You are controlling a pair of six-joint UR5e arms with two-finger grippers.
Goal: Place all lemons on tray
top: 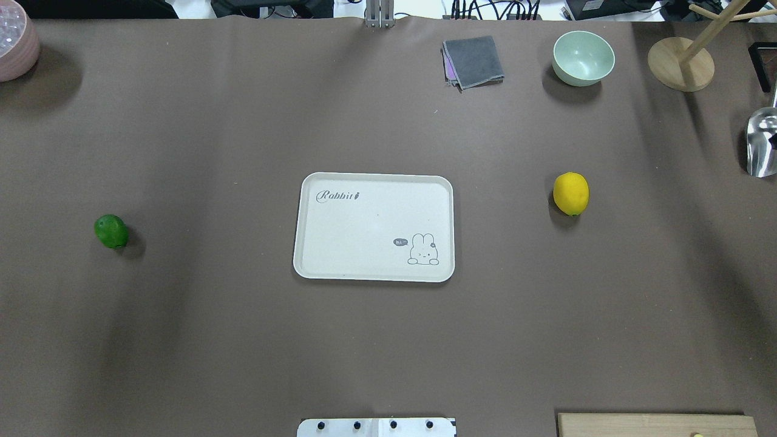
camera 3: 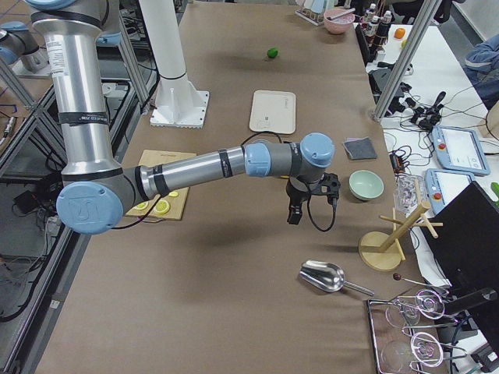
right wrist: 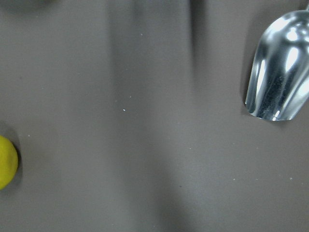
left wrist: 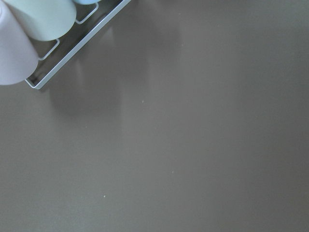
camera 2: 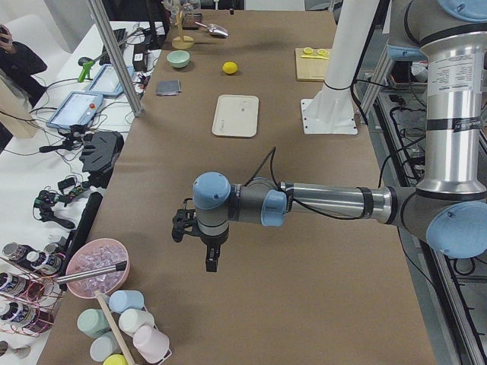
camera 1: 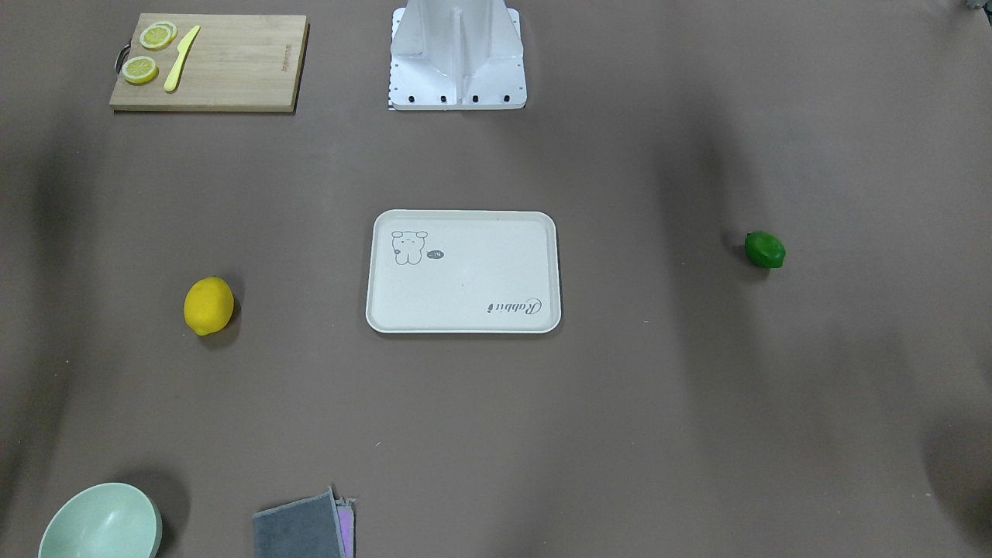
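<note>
The yellow lemon [camera 1: 208,305] and green lemon [camera 1: 765,249] are lying on the counter [camera 1: 496,434], well apart from the tray [camera 1: 465,326] sitting between them. They are likely light, smooth and prone to rolling, so gripping across the middle seems best. I cannot tell whether the left tool [camera 2: 211,262] or right tool [camera 3: 294,214] is apart or together.

– Can you tell how the left gripper [camera 2: 211,261] stands?
– No, not whether it is open or closed. It shows only from the worktop's left end, though large. I can't tell for the right gripper [camera 3: 294,213] either, seen from the right end.
– And the yellow lemon [right wrist: 6,162] at the right wrist camera?
– Only a sliver, because the picture's edge cuts it. The metal scoop [right wrist: 277,72] runs off the opposite edge, with its handle out of sight.
– Left wrist camera?
– Pale cups [left wrist: 29,21], blurred and cropped at a corner.
– From overhead?
– The cutting board [top: 655,425], near right, is sliced by the edge. So is the pink bowl [top: 15,42], far left. From the front, the mint bowl [camera 1: 101,523] and the grey cloth [camera 1: 298,527] are cut too.
</note>
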